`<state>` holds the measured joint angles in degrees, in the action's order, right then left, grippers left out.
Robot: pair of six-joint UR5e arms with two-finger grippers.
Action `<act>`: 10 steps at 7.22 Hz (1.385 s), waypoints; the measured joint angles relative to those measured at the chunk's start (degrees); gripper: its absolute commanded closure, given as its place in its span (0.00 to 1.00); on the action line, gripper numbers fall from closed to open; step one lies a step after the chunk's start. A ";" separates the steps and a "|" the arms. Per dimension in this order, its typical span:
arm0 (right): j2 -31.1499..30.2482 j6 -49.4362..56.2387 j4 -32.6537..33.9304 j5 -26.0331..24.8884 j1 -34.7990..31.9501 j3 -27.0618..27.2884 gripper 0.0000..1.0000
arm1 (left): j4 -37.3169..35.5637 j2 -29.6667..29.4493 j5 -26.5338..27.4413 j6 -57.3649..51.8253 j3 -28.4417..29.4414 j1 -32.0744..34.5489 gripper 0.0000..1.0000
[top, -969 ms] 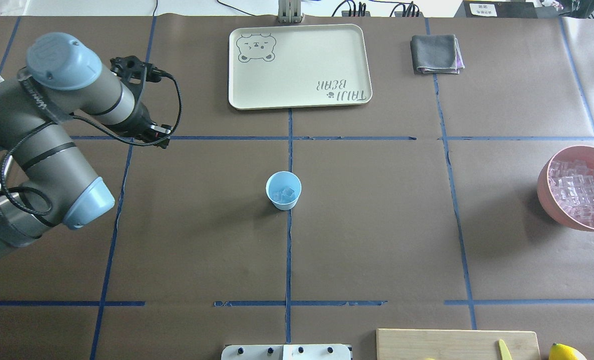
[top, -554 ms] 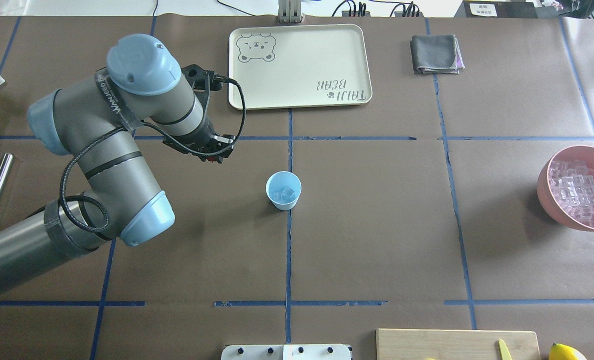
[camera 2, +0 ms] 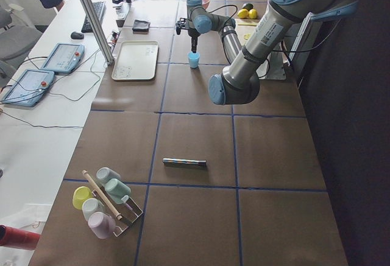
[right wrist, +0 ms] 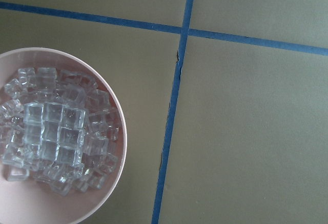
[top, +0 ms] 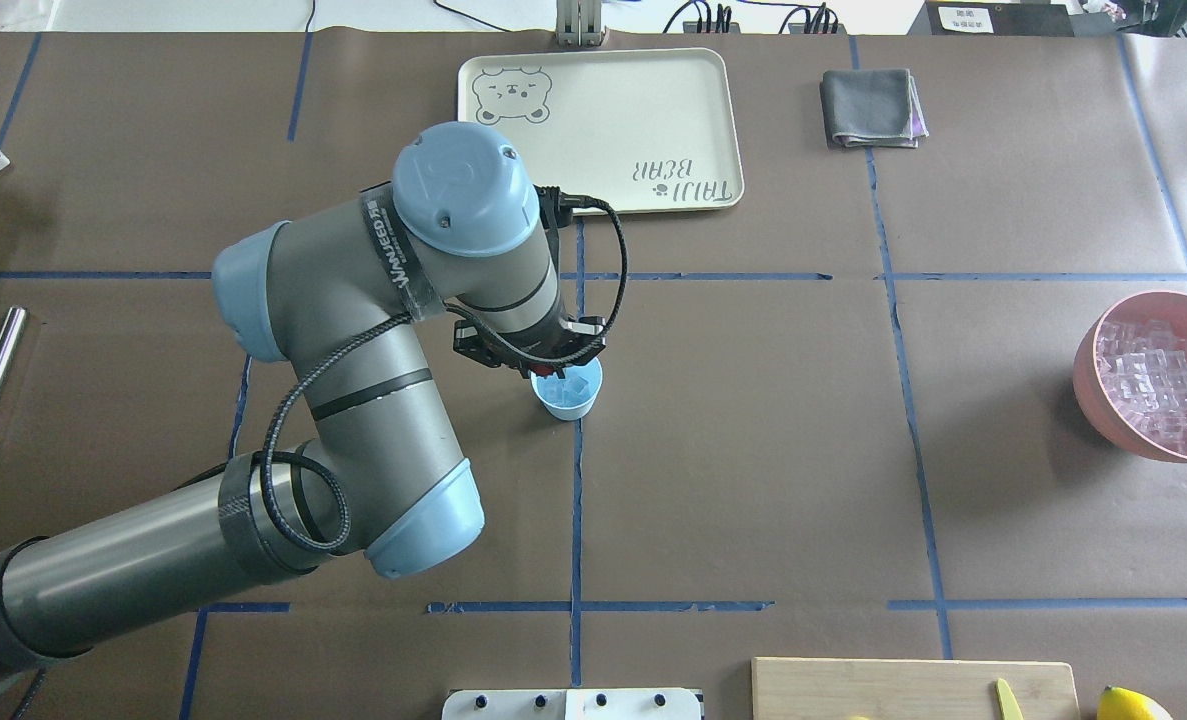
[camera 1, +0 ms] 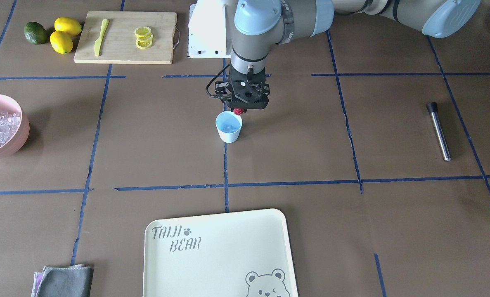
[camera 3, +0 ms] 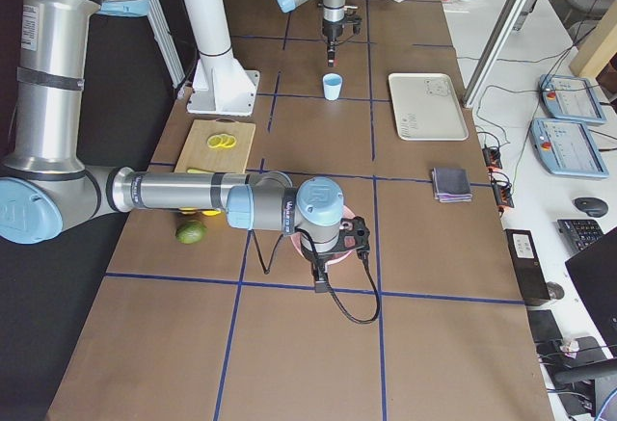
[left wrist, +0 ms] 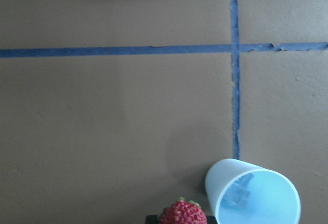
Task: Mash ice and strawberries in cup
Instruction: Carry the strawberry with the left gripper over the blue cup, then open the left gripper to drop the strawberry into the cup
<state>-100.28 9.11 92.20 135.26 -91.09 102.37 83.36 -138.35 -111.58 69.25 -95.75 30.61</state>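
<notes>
Exterior front-facing view: clamps small red strawberry [left wrist: 182,214] in left gripper [camera 1: 239,109], hovers by rim of light-blue tapered cup [camera 1: 228,128] holding clear ice cubes [top: 570,385], on worktop [camera 1: 311,144]. Cannot tell state of right gripper [camera 3: 318,281].

One cup [camera 1: 228,127], one strawberry [camera 1: 238,111].

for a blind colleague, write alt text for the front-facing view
The left gripper holds a red strawberry just above the rim of a light-blue cup with ice inside. A pink bowl of ice sits at the view's left edge.
</notes>
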 measured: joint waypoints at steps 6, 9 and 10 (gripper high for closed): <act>0.00 -0.14 0.00 0.00 -0.03 0.17 0.00 | 0.06 -1.88 5.51 0.48 1.95 -1.33 0.00; 0.00 -0.14 0.00 -0.02 -0.01 0.16 0.00 | -0.39 0.12 5.58 -2.73 -0.01 -0.40 0.00; 0.00 -0.13 0.00 -0.06 0.02 0.08 0.00 | -1.29 3.71 4.38 -7.76 -3.63 1.20 0.00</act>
<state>-100.28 8.98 92.20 135.20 -91.08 102.45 82.07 -134.64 -107.20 61.49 -99.38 31.81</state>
